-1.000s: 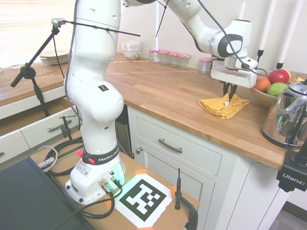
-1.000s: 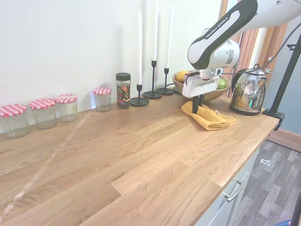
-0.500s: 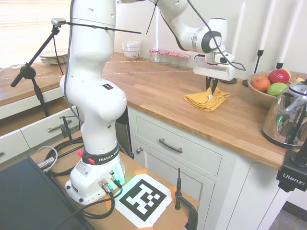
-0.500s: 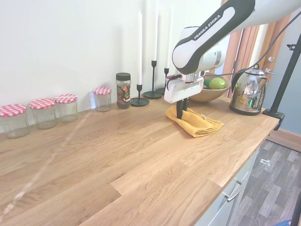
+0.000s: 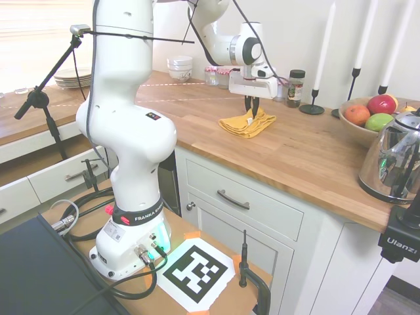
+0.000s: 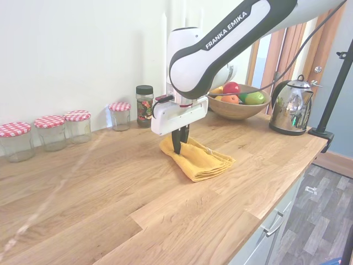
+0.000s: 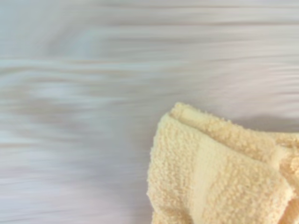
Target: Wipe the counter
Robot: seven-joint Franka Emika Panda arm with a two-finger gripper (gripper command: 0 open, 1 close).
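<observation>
My jaws pinching the yellow cloth (image 6: 196, 160) mid-frame, flat on the worktop (image 6: 99, 187), bare wood lower left, front edge lower right

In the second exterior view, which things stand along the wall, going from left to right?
Three jars with checked lids → a fourth such jar → dark-lidded spice jar → fruit bowl → kettle.

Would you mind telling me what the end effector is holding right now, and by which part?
The end effector is shut on the yellow cloth, pinching it near the edge toward the jars while the rest lies on the counter.
</observation>
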